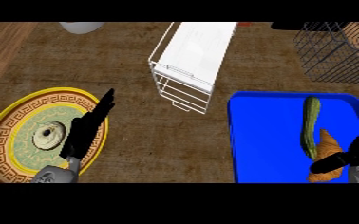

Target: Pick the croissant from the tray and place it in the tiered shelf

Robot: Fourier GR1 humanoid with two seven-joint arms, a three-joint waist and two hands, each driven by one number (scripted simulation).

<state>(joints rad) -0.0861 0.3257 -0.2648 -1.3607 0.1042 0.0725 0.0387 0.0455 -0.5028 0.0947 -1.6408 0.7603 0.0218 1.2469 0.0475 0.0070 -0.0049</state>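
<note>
Blue tray (266, 137) at right in the head view; the croissant (329, 144) lies at its right side, touching a cucumber (311, 116); right hand (333, 162) pinches the croissant, thumb across its lower half; left hand (88, 130) flat over the plate (21, 109), fingers straight. Judgement: croissant light, flaky, easily crushed; hold it across the thick middle; white wire shelf (200, 42) stands well apart.

Matt wood counter (126, 66); white wire shelf (184, 76) (thin metal); glossy tray (270, 137).
</note>
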